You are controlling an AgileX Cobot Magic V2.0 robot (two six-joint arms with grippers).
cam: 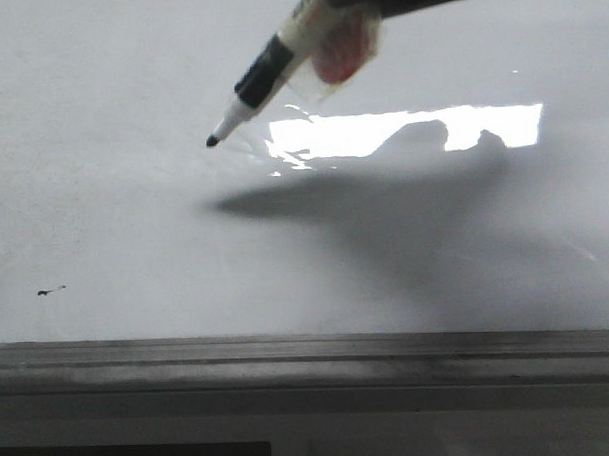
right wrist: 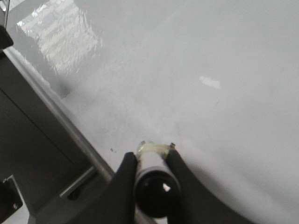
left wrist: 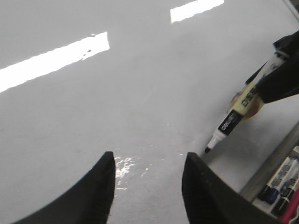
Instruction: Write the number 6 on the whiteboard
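Observation:
The whiteboard (cam: 104, 215) (left wrist: 140, 84) (right wrist: 224, 56) fills every view, glossy and pale grey. No number 6 shows on it. My right gripper (right wrist: 152, 156) is shut on a black-and-white marker (cam: 264, 74) (left wrist: 230, 122) (right wrist: 152, 179). The pen slants down to the left, cap off. Its black tip (cam: 212, 141) hangs just above the board, and its shadow lies apart from it. My left gripper (left wrist: 148, 158) hovers open over bare board with nothing between its fingers, and the marker tip (left wrist: 207, 150) lies off to one side of it.
A tiny black ink dash (cam: 52, 291) marks the board near the front left. The dark grey frame edge (cam: 309, 353) (right wrist: 70, 140) runs along the near side. Spare markers (left wrist: 280, 179) lie beyond the frame. A bright rectangular light reflection (cam: 401, 130) sits mid-board.

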